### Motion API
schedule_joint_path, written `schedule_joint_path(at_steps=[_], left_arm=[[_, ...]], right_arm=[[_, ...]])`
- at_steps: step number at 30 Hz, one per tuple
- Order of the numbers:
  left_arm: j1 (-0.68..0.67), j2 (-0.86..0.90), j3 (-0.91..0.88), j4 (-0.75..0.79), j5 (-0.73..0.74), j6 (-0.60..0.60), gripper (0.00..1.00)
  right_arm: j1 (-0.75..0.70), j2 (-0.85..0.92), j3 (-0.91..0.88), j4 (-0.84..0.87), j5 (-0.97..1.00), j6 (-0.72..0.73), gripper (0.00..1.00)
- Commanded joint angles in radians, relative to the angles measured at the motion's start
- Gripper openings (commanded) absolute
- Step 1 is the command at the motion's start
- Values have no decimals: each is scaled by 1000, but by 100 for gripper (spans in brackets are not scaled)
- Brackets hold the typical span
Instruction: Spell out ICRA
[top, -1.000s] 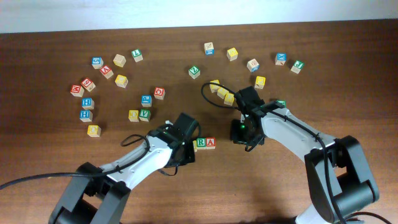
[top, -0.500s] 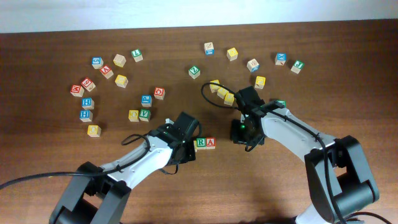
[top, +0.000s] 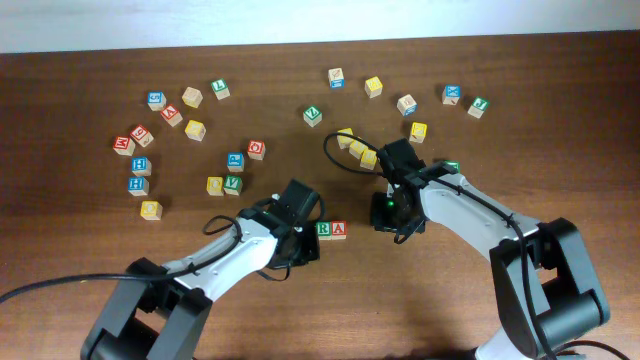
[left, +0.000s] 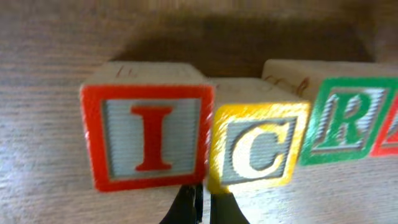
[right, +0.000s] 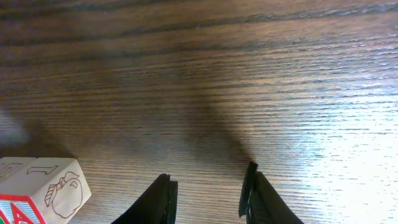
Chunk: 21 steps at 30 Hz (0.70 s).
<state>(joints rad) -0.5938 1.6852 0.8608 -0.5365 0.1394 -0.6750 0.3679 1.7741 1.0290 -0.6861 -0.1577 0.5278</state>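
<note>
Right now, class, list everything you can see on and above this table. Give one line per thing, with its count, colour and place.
I cube: one, red face, left end of the row.
C cube: one, yellow face, next to the I.
R cube: one, green face, right of the C.
A cube: one, red face, right end of the row.
Other letter cubes: about two dozen, red, blue, yellow and green, scattered over the far half.
Table: one, brown wood.
Left pincer: one, black, shut, just in front of the I-C seam.
Right pincer: one, black, open over bare wood, holding nothing.
</note>
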Motion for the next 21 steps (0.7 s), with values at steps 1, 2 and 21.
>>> schedule_joint_path(at_steps=[1, 2, 21], left_arm=[[-2, 22, -10, 34, 10, -5, 0], [-2, 22, -10, 42, 6, -5, 0], [-2, 22, -10, 69, -31, -5, 0]], right_arm=[[-2, 0, -2, 2, 13, 8, 28], [-2, 0, -2, 2, 13, 8, 28], [-2, 0, -2, 2, 13, 8, 28]])
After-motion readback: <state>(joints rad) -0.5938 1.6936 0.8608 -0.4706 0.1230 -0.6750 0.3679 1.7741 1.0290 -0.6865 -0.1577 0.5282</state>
